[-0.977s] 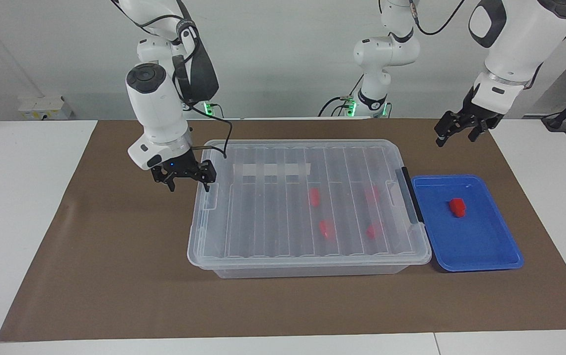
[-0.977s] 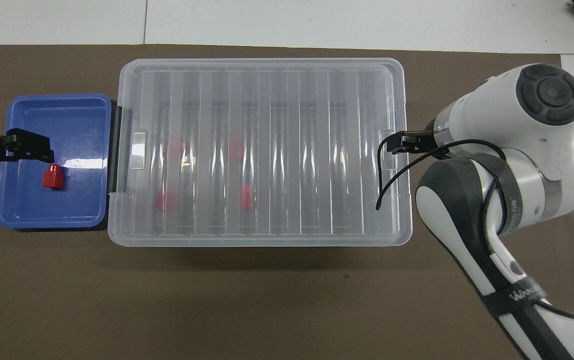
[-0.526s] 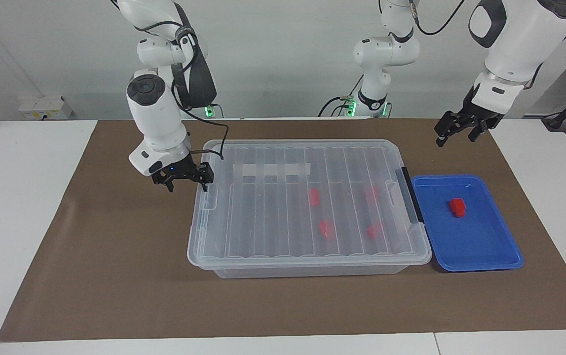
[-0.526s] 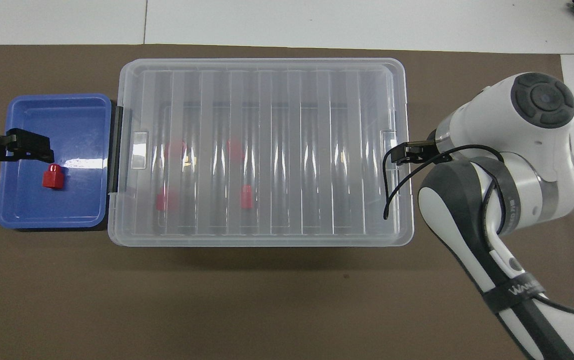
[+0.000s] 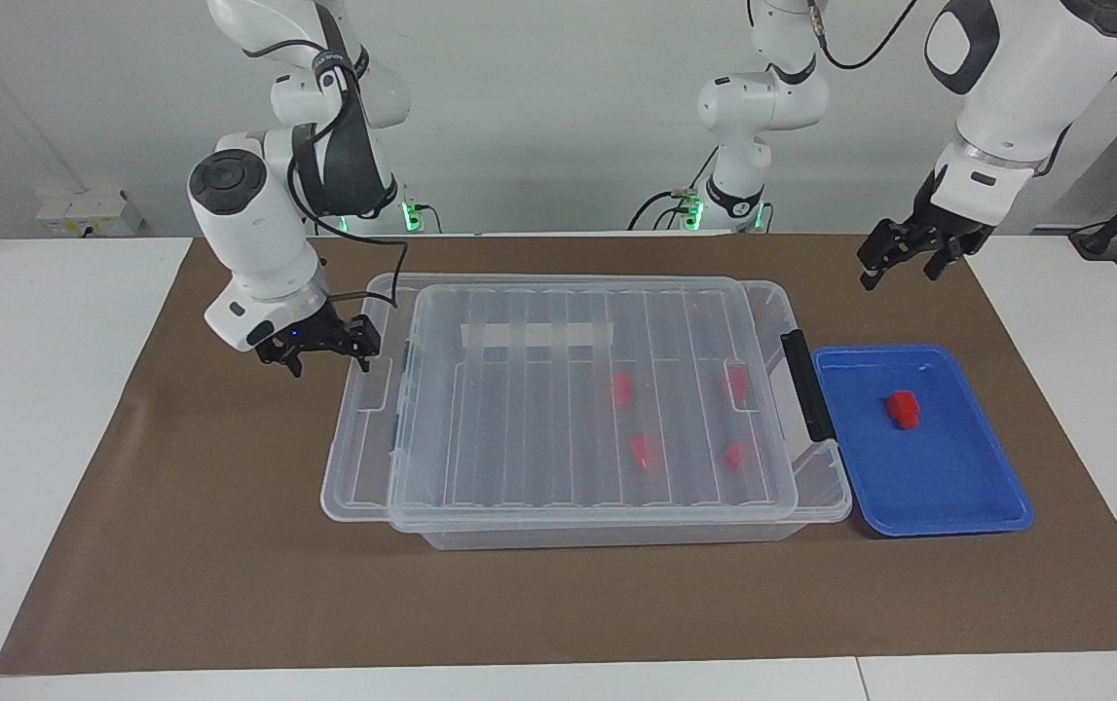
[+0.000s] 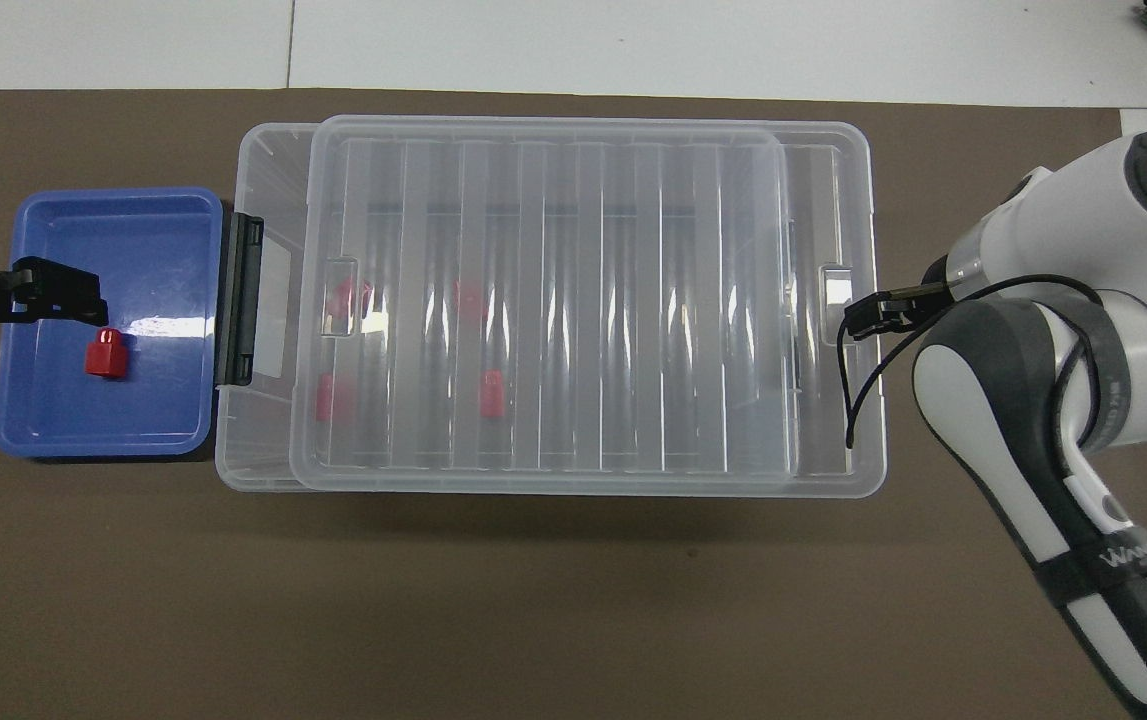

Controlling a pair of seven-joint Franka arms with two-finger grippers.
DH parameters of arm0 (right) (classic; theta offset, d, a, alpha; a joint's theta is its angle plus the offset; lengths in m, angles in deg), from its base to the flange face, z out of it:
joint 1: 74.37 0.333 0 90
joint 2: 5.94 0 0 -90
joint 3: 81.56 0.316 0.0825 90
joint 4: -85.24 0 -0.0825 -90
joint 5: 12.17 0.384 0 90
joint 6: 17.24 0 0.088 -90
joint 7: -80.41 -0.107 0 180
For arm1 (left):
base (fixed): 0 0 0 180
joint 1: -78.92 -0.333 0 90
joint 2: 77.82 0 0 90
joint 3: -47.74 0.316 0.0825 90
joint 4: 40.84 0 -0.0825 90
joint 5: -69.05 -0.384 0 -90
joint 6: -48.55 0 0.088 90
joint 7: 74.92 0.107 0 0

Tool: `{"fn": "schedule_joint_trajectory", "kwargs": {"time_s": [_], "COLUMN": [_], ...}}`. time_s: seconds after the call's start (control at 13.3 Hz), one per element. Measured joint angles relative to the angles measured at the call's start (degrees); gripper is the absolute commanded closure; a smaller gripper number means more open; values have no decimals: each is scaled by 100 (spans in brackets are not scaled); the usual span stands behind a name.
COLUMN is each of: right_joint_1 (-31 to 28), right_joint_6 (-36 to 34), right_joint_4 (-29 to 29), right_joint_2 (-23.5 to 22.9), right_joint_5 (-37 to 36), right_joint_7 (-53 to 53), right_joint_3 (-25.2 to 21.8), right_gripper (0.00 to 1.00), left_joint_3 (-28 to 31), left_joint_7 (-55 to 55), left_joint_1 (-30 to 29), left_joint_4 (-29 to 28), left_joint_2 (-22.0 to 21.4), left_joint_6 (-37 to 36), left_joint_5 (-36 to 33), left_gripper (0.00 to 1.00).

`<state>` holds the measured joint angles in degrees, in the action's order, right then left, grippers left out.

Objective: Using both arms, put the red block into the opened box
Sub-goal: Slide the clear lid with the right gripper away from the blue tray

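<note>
A red block lies in a blue tray. The clear box stands mid-table with its black handle next to the tray. Its ribbed lid sits shifted toward the right arm's end, baring a narrow strip of the box by the handle. My right gripper stands open at the lid's overhanging end, fingers by its tab. My left gripper hangs open over the tray, well above the block.
Several more red blocks lie inside the box under the lid. The blue tray touches the box at the left arm's end. A brown mat covers the table under everything.
My right gripper has drawn back toward the right arm's end and the lid has slid with it, uncovering a strip of the box by the handle. The left arm waits unmoved.
</note>
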<state>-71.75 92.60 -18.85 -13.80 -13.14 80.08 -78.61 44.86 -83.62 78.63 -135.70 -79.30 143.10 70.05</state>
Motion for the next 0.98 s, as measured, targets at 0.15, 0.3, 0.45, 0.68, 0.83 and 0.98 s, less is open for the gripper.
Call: {"fn": "schedule_joint_trajectory", "kwargs": {"time_s": [0.15, 0.3, 0.45, 0.68, 0.83, 0.98], "right_joint_1": [-223, -448, -609, -794, -884, -981], "right_joint_6": [-18, -33, -72, -74, -74, -74], "right_joint_4": [0, -1, -1, -1, -1, -1], "right_joint_2": [5, 8, 10, 12, 13, 19], "right_joint_5": [0, 0, 0, -1, -1, -2], "right_joint_7": [547, 1060, 1456, 1840, 2029, 2217], "right_joint_3": [-4, -9, -14, -23, -22, -23], "right_gripper": [0, 0, 0, 0, 0, 0], "left_joint_3": [0, 0, 0, 0, 0, -3], "left_joint_7": [0, 0, 0, 0, 0, 0], "left_joint_1": [0, 0, 0, 0, 0, 1], "left_joint_4": [0, 0, 0, 0, 0, 0], "left_joint_2": [0, 0, 0, 0, 0, 0], "left_joint_6": [0, 0, 0, 0, 0, -30], "left_joint_5": [0, 0, 0, 0, 0, 0], "left_gripper": [0, 0, 0, 0, 0, 0]}}
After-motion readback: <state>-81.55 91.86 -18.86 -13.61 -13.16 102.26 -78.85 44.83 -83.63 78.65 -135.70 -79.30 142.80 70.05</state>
